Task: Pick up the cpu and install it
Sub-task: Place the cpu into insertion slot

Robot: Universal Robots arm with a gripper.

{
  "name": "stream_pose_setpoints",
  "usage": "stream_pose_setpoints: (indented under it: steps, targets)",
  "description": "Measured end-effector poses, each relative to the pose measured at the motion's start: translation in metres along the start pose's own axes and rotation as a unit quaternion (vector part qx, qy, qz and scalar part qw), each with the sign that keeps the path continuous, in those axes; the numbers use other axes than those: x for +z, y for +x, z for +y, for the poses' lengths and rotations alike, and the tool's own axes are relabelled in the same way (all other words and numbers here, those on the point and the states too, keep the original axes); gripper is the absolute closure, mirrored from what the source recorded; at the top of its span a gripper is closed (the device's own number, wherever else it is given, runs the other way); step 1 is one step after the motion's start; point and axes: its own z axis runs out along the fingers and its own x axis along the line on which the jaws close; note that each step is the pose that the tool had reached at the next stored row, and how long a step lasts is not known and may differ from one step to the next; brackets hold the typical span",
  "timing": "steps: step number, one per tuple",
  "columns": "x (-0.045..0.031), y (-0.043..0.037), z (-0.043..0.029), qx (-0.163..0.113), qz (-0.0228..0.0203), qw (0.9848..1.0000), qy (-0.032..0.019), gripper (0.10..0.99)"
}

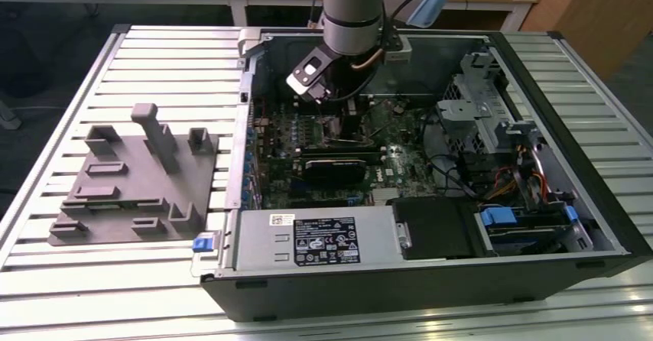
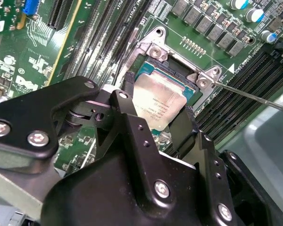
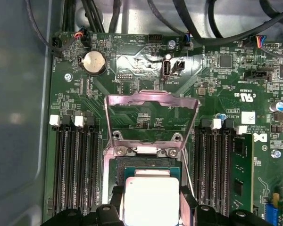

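Note:
The cpu point(image 2: 156, 104), a small square chip with a pale silver top, sits between my gripper's point(image 2: 155, 112) two black fingers point(image 2: 126, 101), which press on its opposite edges. It hangs slightly tilted just over the open motherboard socket point(image 2: 153, 49). In the first wrist view the cpu point(image 3: 151, 200) lies over the socket below the raised metal load plate point(image 3: 151, 98), with my gripper point(image 3: 151, 202) shut on it. In the exterior view the arm's wrist point(image 1: 316, 77) reaches down into the open computer case point(image 1: 551, 73) over the board's middle.
Memory slots point(image 3: 75, 169) flank the socket, and a thin lever rod point(image 2: 254, 96) juts out beside it. Inside the case are a black block point(image 1: 332, 169), a power supply point(image 1: 316, 238) and a drive cage point(image 1: 490, 119). A grey fixture point(image 1: 133, 180) lies at the exterior view's left.

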Motion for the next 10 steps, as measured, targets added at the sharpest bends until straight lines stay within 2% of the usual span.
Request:
stream_pose_setpoints:
  steps: [10]
  targets:
    - [0.0061, 0.0025, -0.0005, 0.000, -0.0007, 1.0000, 0.0000, 0.541]
